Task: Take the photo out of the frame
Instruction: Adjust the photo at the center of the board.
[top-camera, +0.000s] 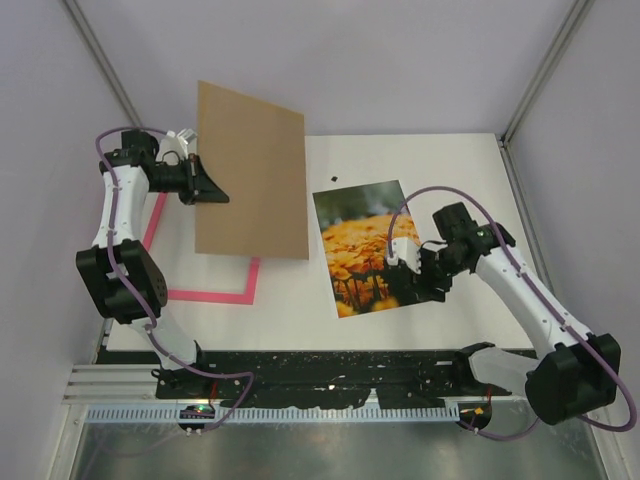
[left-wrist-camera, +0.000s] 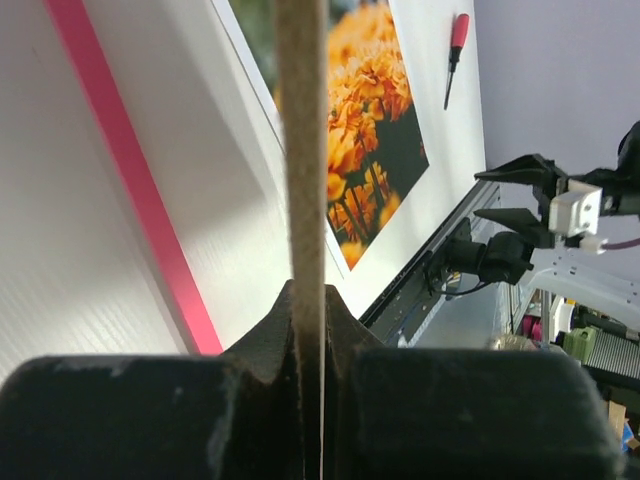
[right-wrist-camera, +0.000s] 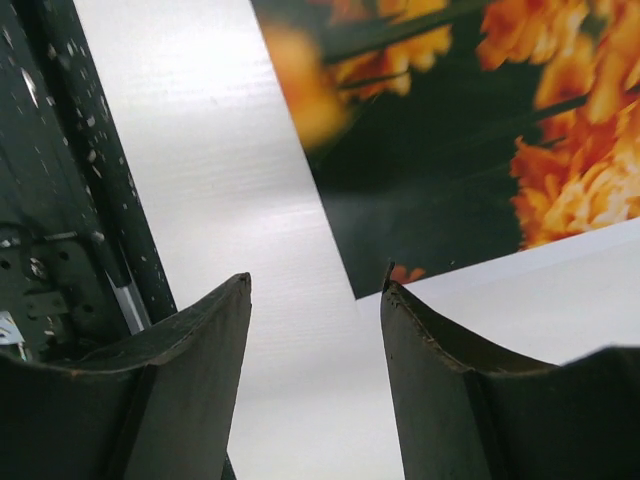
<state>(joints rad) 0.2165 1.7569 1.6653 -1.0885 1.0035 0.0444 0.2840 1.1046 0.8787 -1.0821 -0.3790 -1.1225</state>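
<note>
Just beneath the right jaws, parted and empty, the photo lies flat.

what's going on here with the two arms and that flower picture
The left gripper is clamped on the edge of a brown backing board and holds it up off the white table, tilted. The photo lies flat on the table, out of the pink frame, which lies to the left, partly under the board. The right gripper hovers open by the photo's near edge, holding nothing.
</note>
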